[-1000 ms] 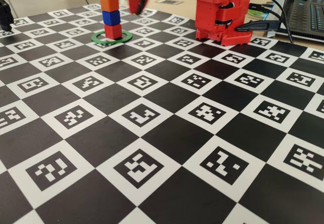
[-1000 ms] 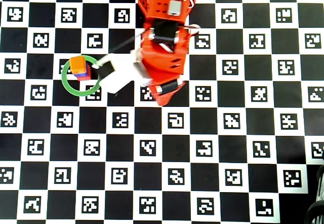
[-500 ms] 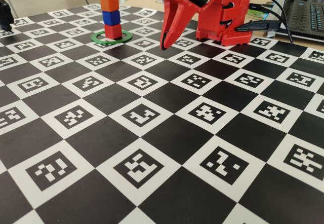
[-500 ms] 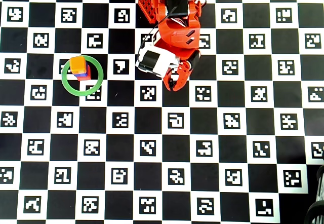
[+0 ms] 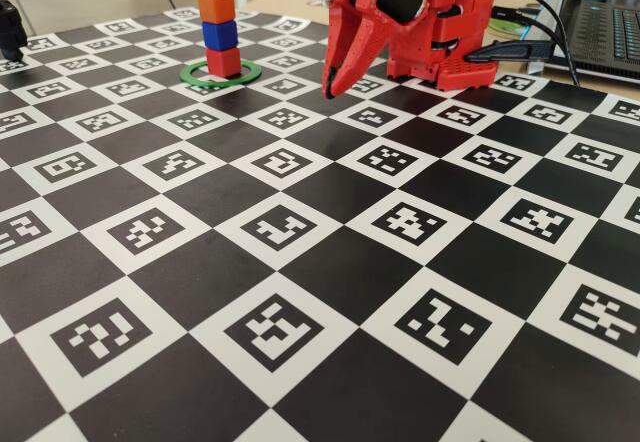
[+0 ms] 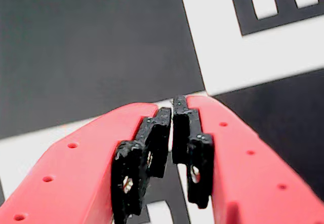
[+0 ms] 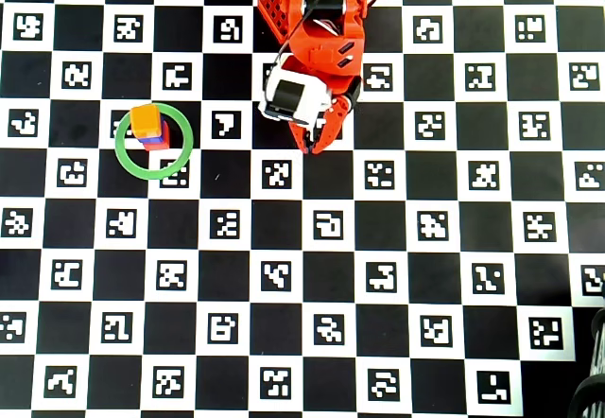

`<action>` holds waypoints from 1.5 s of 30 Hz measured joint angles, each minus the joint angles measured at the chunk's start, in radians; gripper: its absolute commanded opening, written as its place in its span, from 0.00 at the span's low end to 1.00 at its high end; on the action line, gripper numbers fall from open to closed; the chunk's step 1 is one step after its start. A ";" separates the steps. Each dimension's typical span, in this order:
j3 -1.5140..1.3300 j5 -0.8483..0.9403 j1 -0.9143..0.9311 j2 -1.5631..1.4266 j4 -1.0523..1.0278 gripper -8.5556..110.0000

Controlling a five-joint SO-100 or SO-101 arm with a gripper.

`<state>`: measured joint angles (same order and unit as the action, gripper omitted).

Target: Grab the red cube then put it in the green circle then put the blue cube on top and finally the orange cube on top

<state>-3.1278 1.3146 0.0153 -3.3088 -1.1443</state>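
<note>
The red cube (image 5: 224,62) stands inside the green circle (image 5: 246,74). The blue cube (image 5: 220,35) sits on it and the orange cube (image 5: 216,6) tops the stack. In the overhead view the orange cube (image 7: 145,121) hides most of the stack, in the upper left of the green circle (image 7: 181,158). My red gripper (image 5: 328,92) hangs to the right of the stack, apart from it, tips pointing down just above the board. It shows in the overhead view (image 7: 309,148) and in the wrist view (image 6: 173,105), shut and empty.
The checkered marker board (image 5: 300,292) covers the table. The arm's red base (image 5: 450,42) stands at the back. A laptop (image 5: 605,32) and cables lie at the back right. A dark object (image 5: 10,30) is at the far left edge.
</note>
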 measured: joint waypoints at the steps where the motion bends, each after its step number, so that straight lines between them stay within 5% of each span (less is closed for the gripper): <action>1: 0.000 0.015 -0.002 -0.003 -0.031 0.02; 14: 0.000 0.172 0.015 -0.003 -0.120 0.03; 45: 0.000 0.176 0.015 -0.003 -0.120 0.03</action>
<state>-3.1278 1.4910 0.0307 -3.3119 -1.2640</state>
